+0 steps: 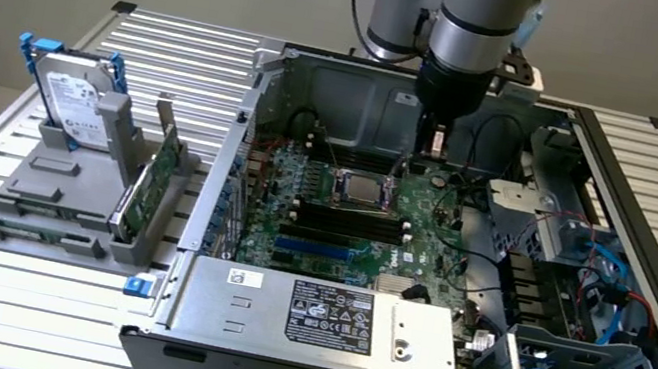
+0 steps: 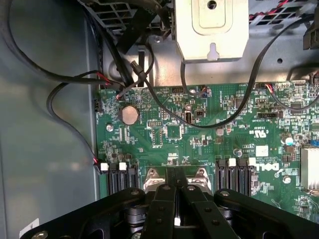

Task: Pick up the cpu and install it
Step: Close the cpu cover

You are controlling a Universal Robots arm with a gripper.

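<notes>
My pincer [image 1: 435, 145] is clamped tight, fingers [image 2: 164, 211] pressed together with nothing I can see between them. It hangs inside the case [image 1: 338, 95], near the case's rear wall and above the board [image 2: 174, 132]. The cpu [image 1: 363, 189], as I judge it, is the silvery square lying flat on the board mid-case, below my tips and toward the case's front. Being square, it gives me no long axis.

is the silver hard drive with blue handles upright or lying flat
Upright: the silver hard drive with blue handles stands on edge in the grey plastic rack.
</notes>
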